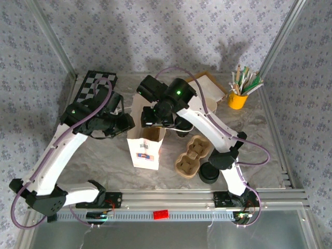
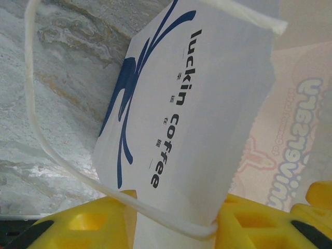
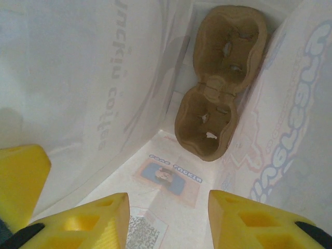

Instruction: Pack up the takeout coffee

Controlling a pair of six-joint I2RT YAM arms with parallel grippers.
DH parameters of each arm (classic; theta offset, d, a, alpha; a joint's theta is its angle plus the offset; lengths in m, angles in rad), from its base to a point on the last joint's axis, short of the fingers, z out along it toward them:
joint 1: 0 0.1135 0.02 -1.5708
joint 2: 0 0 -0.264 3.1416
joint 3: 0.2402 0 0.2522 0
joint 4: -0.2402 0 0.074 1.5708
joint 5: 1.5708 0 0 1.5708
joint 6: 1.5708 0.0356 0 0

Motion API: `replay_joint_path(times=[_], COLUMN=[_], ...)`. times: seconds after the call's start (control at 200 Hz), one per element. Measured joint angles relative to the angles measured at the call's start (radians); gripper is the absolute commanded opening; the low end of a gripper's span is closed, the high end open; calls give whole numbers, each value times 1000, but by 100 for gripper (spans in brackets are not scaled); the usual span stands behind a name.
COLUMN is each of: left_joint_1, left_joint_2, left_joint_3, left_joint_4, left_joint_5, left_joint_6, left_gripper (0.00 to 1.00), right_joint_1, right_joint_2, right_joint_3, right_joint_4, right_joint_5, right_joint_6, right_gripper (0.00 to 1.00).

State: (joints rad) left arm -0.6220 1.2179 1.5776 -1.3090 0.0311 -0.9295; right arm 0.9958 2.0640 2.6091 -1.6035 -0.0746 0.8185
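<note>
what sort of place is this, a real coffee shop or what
Most likely a robot test cell, not a café: an aluminium frame and wallpapered panels box in the table, and the paper bag and pulp cup carrier look like staged props.

Place: a robot lab test cell, dressed as a coffee counter.
Walls: floral backdrop (image 1: 171, 31) across the top, framed by aluminium posts (image 1: 52, 39).
Base: slotted aluminium rail (image 1: 171, 199) along the bottom edge, carrying two arms (image 1: 57, 155).
Surface: marble-look sheet (image 1: 104, 166).
Props: branded paper bag (image 1: 146, 150) centre, pulp cup carrier (image 1: 191, 158), yellow cup of sticks (image 1: 237, 98) upper right.
</note>
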Motion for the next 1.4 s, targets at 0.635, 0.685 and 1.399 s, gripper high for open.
replay_joint_path(times=[0.635,0.685,1.399], left_joint_1=[14,14,-26], left_joint_2=[-39,-40,-157], left_joint_3=[-8,-10,-127], left_joint_4=[32,40,206], left_joint_5=[4,6,27], left_joint_6=[-33,-43,-266], left_gripper=[15,14,8], right_joint_1=[18,18,8], right_joint_2=[-20,-20,93], right_joint_3=[-25,-27,-19], right_joint_4=[11,13,34], right_joint_5=[69,73,116], right_joint_6=[-40,-42,-16], right_gripper=[34,33,19])
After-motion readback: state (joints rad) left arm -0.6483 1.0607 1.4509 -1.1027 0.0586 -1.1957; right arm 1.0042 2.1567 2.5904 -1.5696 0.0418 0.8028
